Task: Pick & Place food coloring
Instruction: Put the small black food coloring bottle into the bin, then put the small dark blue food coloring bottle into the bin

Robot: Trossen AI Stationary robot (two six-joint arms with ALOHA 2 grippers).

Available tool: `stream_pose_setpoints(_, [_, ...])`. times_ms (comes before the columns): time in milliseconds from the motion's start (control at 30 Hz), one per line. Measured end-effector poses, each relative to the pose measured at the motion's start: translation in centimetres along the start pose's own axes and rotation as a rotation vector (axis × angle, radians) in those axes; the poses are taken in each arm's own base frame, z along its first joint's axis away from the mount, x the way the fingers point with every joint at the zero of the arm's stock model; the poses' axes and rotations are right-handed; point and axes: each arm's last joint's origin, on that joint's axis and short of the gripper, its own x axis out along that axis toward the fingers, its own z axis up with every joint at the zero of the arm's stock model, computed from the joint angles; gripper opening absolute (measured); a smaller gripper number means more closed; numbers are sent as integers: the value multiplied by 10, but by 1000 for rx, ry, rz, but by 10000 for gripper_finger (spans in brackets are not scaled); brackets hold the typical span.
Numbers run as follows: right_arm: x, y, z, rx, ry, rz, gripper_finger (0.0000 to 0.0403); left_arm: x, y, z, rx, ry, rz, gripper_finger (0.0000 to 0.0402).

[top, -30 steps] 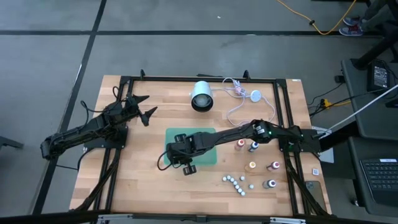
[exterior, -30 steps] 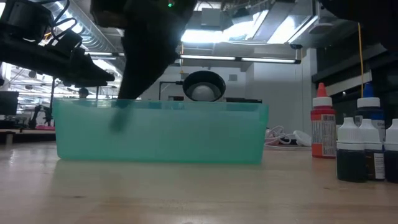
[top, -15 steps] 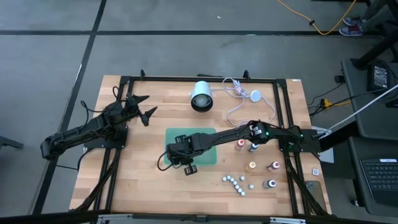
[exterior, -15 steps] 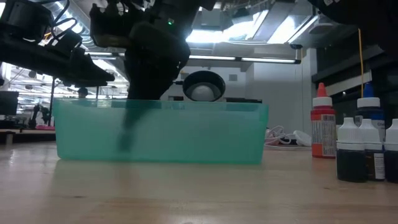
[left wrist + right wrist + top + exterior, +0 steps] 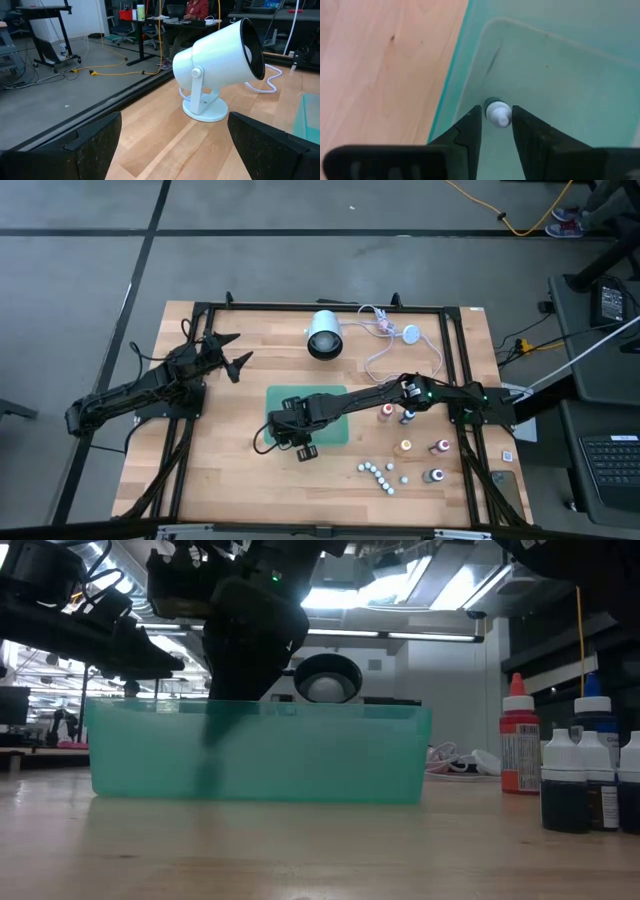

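Note:
A small dark food coloring bottle with a white cap (image 5: 497, 114) stands on the floor of the green bin (image 5: 335, 432) (image 5: 300, 755), near one of its corners. My right gripper (image 5: 496, 113) reaches down into the bin, slightly open, one finger close on each side of the cap. Through the bin's wall the low view shows it only as a dark shape (image 5: 212, 745). More food coloring bottles stand upright on the table to the bin's right: red (image 5: 387, 412), blue (image 5: 408, 416), orange (image 5: 405, 446), dark red (image 5: 440, 447) and dark grey (image 5: 434, 475). My left gripper (image 5: 232, 352) waits open at the far left.
A white lamp-like device (image 5: 325, 335) (image 5: 220, 60) stands beyond the bin, with a white cable (image 5: 385, 340) to its right. Several small dark bottles with white caps (image 5: 378, 475) stand near the front right. A black frame (image 5: 452, 360) runs round the table.
My right gripper has sunk a little deeper into the green bin, then kept still over the last half second.

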Motion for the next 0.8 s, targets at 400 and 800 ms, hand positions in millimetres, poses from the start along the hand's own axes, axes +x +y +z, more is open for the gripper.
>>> stream_pose_setpoints(400, [-18, -1, 4, 32, -12, -5, 109, 0, 0, 0, 0, 0, 0, 361])
stream_pose_setpoints(800, [-59, -4, 4, 350, -29, -76, 193, 0, 0, 0, 0, 1, 0, 361])
